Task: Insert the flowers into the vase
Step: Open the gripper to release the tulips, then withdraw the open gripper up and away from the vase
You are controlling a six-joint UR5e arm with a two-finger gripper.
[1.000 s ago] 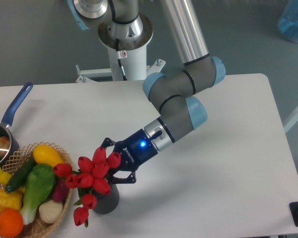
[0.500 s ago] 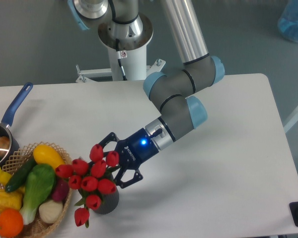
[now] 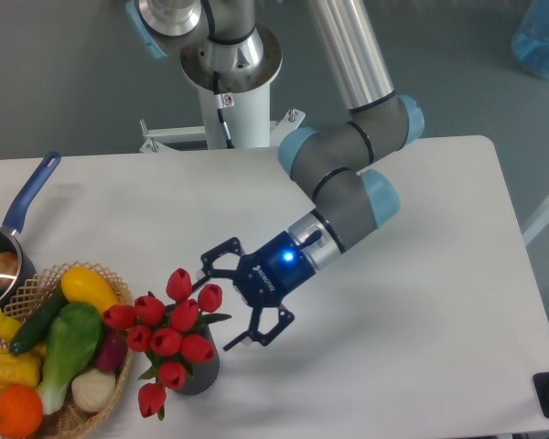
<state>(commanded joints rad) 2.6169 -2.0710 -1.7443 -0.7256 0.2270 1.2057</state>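
Red tulips standing in our dark grey ribbed vase on the white counter, our end effector at their two o'clock, fingers spread wide, holding nothing

Flowers: red buds, green leaves. Vase: dark grey. End effector: black, blue-lit wrist. Worktop: white. Basket: tan wicker. Saucepan handle: blue.

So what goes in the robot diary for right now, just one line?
flowers: in vase | gripper: open, beside the blooms, holding nothing
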